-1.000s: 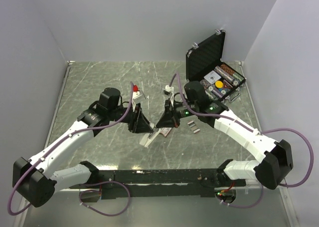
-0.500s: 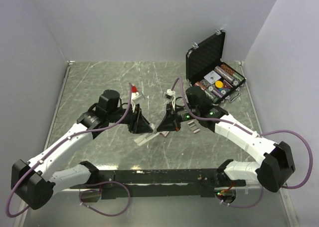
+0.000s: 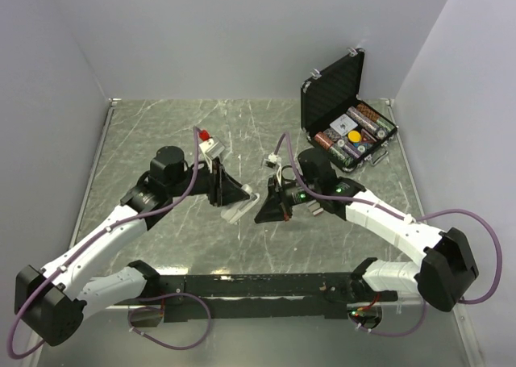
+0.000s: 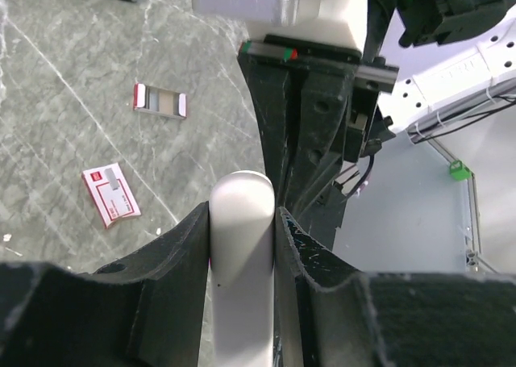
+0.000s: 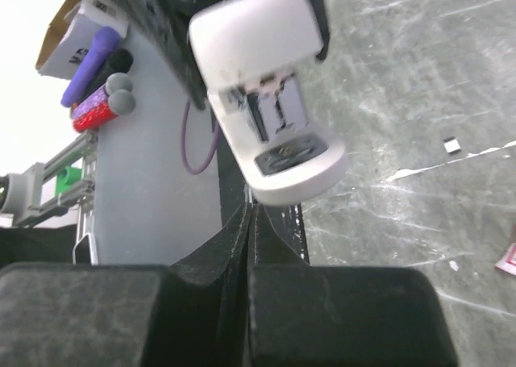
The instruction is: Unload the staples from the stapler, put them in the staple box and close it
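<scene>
My left gripper [image 3: 234,196] is shut on the white stapler [image 3: 242,204], held off the table near the middle. In the left wrist view the stapler [image 4: 242,246] is squeezed between both fingers [image 4: 173,262]. The right wrist view shows the stapler's [image 5: 266,101] open underside and metal channel just above my right gripper [image 5: 250,215]. That gripper [image 3: 263,214] is shut, and I see nothing in it. A short grey strip of staples [image 4: 160,102] with reddish ends lies on the table.
A pink-and-white box [image 4: 110,194] lies flat near the staples. An open black case [image 3: 347,125] full of small items stands at the back right. A tiny white scrap [image 5: 452,145] lies on the marbled table. The two arms face each other close together mid-table.
The left gripper has kept the stapler off the table and drawn it slightly back. The right gripper has swung toward the near edge, below the stapler's tip.
</scene>
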Controlling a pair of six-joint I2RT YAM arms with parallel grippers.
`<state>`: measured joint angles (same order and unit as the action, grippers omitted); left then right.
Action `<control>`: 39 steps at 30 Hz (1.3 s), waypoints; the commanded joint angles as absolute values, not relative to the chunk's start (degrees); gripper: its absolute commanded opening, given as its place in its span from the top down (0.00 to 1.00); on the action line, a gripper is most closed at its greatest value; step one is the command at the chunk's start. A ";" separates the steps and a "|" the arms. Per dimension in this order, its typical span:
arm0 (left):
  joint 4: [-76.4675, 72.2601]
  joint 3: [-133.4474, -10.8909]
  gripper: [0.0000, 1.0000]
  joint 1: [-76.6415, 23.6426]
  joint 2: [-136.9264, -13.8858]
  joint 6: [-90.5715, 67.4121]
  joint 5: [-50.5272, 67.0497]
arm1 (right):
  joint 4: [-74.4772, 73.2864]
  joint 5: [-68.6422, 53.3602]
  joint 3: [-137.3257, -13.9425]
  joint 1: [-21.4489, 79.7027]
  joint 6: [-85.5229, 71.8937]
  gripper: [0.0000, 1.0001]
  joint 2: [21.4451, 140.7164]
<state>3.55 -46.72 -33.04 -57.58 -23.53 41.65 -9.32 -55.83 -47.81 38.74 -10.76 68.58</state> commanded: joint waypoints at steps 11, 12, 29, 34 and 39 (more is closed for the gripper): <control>-0.09 -47.20 0.99 -35.86 -56.95 -22.68 44.73 | -19.16 -51.77 -59.85 34.19 -4.22 1.00 59.85; -0.09 -47.20 0.99 -35.86 -56.95 -22.76 44.74 | -18.90 -51.85 -59.85 33.93 -4.31 1.00 59.94; -2.46 -46.67 0.99 -37.18 -56.34 -23.64 45.44 | -13.89 -55.54 -56.52 33.84 -7.47 1.00 63.72; -3.69 -46.41 0.99 -37.18 -56.34 -24.17 45.61 | -11.34 -56.60 -52.74 33.84 -8.88 1.00 63.90; -4.83 -46.23 0.99 -37.18 -56.42 -24.78 45.18 | -8.27 -58.35 -48.70 34.28 -10.98 1.00 62.84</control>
<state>1.15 -45.21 -37.08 -57.58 -23.53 43.83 -11.51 -55.72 -51.62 34.13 -9.41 63.40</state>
